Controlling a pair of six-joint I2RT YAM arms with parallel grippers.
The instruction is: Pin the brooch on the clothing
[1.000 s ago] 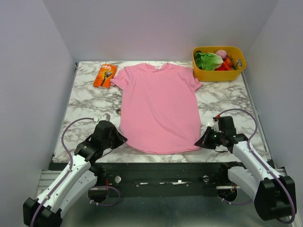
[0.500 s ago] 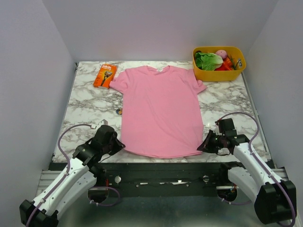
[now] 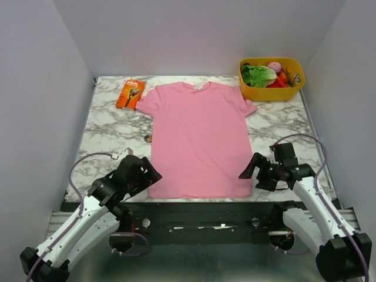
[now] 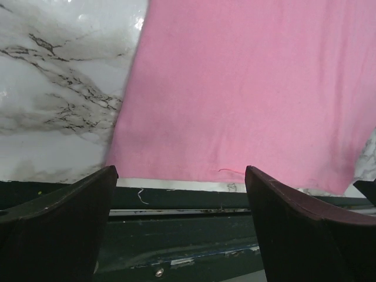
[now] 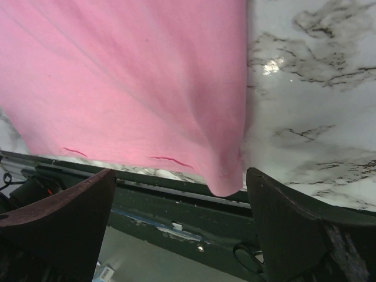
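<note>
Jaws apart, near pink T-shirt point(image 3: 198, 141)

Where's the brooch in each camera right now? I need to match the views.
Top external: the brooch lies on the marble table, just beside the left edge of the pink T-shirt, about halfway down it.
Left wrist: not in it.
Right wrist: not in it.
Shared landmark: the pink T-shirt's near hem at the table's front edge.

pink shirt hem point(image 5: 147, 106), marble table point(image 5: 311, 117), spread hand point(image 5: 179, 235)
</note>
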